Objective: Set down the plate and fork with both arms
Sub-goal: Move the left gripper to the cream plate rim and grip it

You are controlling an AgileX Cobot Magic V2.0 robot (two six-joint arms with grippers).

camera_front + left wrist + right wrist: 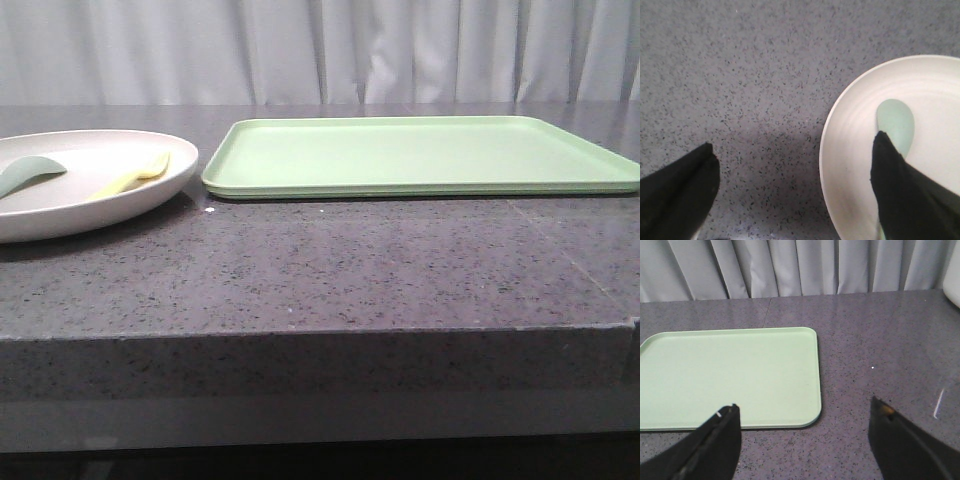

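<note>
Black fingers (900, 195) of the left gripper (795, 185) fill the near edge of its wrist view, spread wide with nothing between them. One finger hangs over bare speckled counter (750, 75); the other hangs over the plate (850, 165), whose rim runs through the gap just inside that finger. A grey-green spoon (896, 122) lies in the plate, its bowl showing past the fingertip and its handle hidden under the finger. Whether the finger touches it cannot be told.

From the front, the plate (60, 215) sits at the counter's left, carrying the spoon (25, 175) and, well apart from it, the fork (130, 178) near the rim that faces the tray (420, 155).

Right gripper (805, 435) is also wide open and holds nothing. The tray's (730, 375) near corner lies between its fingers (715, 445), beyond their tips, with bare counter (880, 345) ahead of the other finger.
</note>
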